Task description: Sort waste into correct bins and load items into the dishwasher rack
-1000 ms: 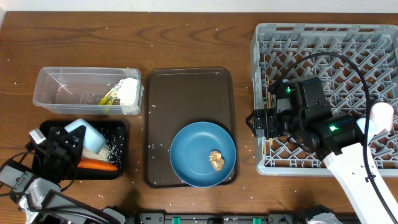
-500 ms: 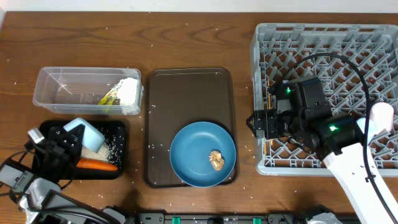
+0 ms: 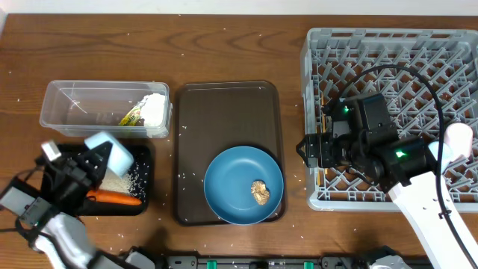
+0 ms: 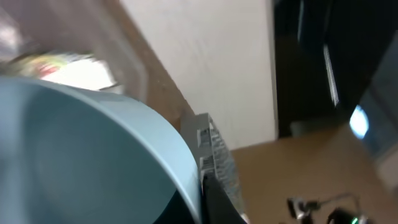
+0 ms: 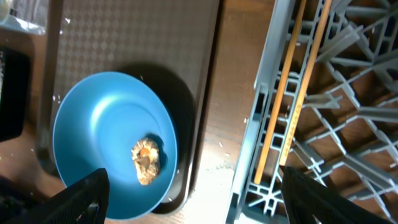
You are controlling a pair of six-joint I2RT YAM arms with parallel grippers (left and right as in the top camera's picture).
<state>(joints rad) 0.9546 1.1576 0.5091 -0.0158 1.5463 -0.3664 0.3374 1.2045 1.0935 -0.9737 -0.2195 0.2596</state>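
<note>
Presently light-blue cup clamped in left pincer, above black tray.

Left jaws clamped on light-blue cup, right jaws spread wide

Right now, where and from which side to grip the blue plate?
Probably the far rim of the blue plate, from above: it lies flat, leaving only the edge to pinch, and its near-right side crowds the lip of the brown tray.
</note>
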